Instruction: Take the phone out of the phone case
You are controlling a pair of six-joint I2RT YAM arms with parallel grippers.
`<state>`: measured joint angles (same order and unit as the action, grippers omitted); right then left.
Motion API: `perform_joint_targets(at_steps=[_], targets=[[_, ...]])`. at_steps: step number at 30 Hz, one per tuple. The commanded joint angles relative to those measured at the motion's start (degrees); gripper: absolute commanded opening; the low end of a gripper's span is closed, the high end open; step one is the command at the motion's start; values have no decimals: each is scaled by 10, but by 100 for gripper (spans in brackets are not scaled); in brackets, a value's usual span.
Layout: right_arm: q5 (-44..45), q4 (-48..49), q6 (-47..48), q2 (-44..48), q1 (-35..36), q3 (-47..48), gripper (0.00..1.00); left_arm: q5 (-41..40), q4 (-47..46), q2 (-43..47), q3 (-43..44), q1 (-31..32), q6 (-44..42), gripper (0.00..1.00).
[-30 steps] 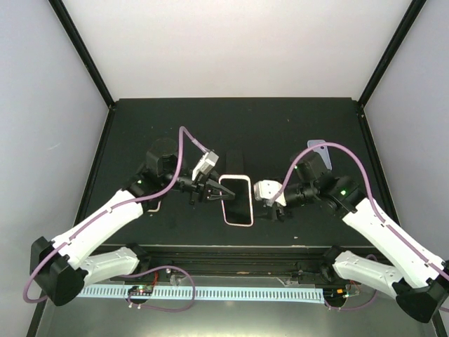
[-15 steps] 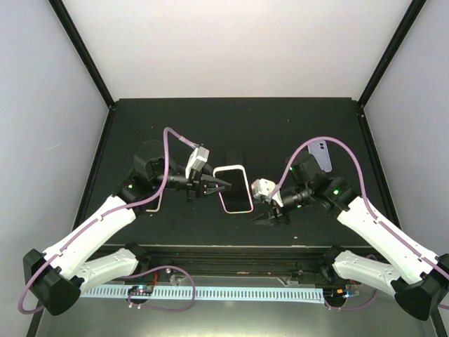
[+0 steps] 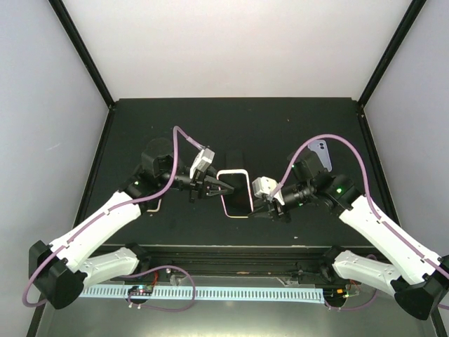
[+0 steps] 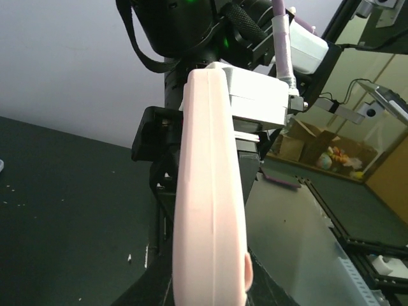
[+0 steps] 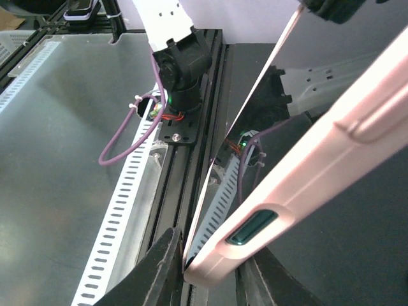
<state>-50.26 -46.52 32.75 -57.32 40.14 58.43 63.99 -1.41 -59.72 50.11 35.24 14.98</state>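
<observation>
The phone (image 3: 236,194), dark screen up in a pale pink phone case (image 3: 246,213), hangs above the black table. My left gripper (image 3: 223,188) is shut on its left long edge. In the left wrist view the case's pink side (image 4: 209,191) runs up from between my left gripper (image 4: 210,294) fingers. My right gripper (image 3: 261,209) is at the near right corner. In the right wrist view the right gripper (image 5: 210,271) pinches that corner: one finger lies against the glossy screen (image 5: 255,121), the other under the pink case (image 5: 319,172).
A dark flat object (image 3: 235,157) lies on the table just behind the phone. A lilac phone-shaped item (image 3: 321,153) lies at the right, partly behind the right arm. A pale piece (image 3: 156,206) shows under the left arm. The slotted rail (image 3: 210,291) runs along the near edge.
The right gripper came in from the right, narrowed its jaws and closed on the phone's near right corner. The left gripper kept its hold while the phone shifted slightly.
</observation>
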Motion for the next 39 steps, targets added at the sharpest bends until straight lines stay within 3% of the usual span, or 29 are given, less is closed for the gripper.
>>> perform_joint_targets(at_steps=[1, 6, 12, 19, 23, 29, 32, 39], targets=[[-19, -25, 38, 4, 0, 13, 22, 53, -47, -4, 18, -2, 13, 1], [-16, -39, 66, 10, 3, 12, 22, 69, -56, -8, 18, -2, 26, 2], [3, -48, 88, 17, 8, 6, 34, 73, -69, -10, 15, -3, 40, 2], [18, -29, 73, 25, 9, -1, 30, 76, -88, -16, 11, -2, 58, 2], [-2, -23, 54, 22, 10, 0, 37, 76, -88, -17, 10, -2, 57, 2], [2, -18, 69, 26, 10, 3, 26, 87, -94, -21, 10, -1, 65, 1], [25, -13, 78, 27, 10, 3, 15, 98, -101, -25, 10, 1, 70, 2], [94, -19, 124, 26, 9, -3, 14, 117, -98, -22, 13, 4, 77, 2]])
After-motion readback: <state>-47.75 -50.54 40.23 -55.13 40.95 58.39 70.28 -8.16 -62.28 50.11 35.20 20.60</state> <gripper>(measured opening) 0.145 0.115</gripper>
